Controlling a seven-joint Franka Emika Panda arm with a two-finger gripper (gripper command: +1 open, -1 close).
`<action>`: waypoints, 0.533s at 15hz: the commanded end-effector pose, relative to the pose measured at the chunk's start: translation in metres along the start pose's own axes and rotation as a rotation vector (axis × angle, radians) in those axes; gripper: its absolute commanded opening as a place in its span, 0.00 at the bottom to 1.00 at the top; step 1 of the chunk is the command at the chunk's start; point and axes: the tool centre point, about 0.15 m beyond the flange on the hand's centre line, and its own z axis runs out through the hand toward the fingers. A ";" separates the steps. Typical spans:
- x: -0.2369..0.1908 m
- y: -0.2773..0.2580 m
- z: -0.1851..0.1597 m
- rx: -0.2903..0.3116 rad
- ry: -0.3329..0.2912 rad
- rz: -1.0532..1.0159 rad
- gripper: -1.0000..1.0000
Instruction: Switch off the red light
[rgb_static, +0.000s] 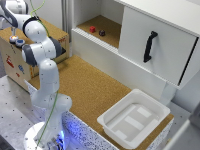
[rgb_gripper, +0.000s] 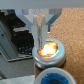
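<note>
Franka arm (rgb_static: 47, 75) posed over the button box, gripper (rgb_gripper: 40, 42) set on the red light (rgb_gripper: 48, 50).

The white tray (rgb_static: 134, 119), well apart from the gripper, is seen empty. The wooden box (rgb_static: 15, 60) carries two buttons. The gripper's fingers (rgb_gripper: 39, 31) are pressed together, their tips touching the glowing red light directly beneath; the blue button (rgb_gripper: 55, 77) lies just beside it.

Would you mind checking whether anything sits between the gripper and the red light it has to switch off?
Nothing visible does. In the wrist view the gripper is directly over the glowing red light, its fingers close together with the tips at the button's face. The blue button lies beside it, not in the path.
</note>
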 end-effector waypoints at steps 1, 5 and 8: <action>0.035 0.010 0.009 0.001 -0.136 0.018 0.00; 0.040 0.022 0.041 0.033 -0.141 0.060 0.00; 0.031 0.032 0.049 0.016 -0.144 0.095 0.00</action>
